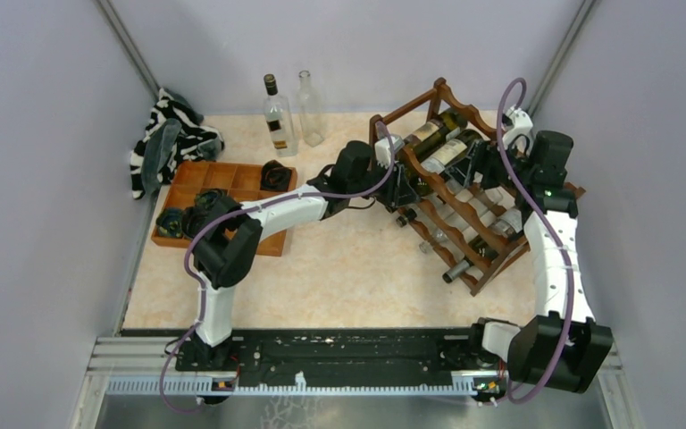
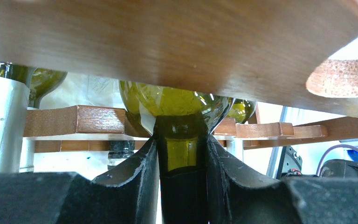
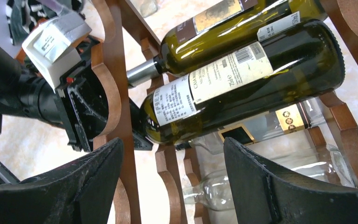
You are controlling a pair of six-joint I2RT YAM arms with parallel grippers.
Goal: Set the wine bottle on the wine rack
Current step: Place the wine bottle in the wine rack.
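Two black left fingers [image 2: 140,172] pinch the neck of the bottle [image 2: 182,100]. The left gripper [image 2: 182,149] is nearly closed, with one matte, scuffed pad on each side of the olive-green glass, just under its rounded shoulder at the centre of the left wrist view. A broad, smooth brown rail of the rack [image 2: 168,42] crosses the top of that frame, above the shoulder. In the right wrist view the bottle lies slanted on its side in the rack. It is glossy and dark, with a white printed paper label and its base toward the upper right. Its neck is hidden between the black fingers of the left gripper at left. A second bottle [image 3: 223,28] with a silvery capsule lies just beside it, and a clear glass bottle [image 3: 270,135] lies in the tier below. The right gripper [image 3: 172,149] gapes wide at the bottom of the frame, gripping nothing.
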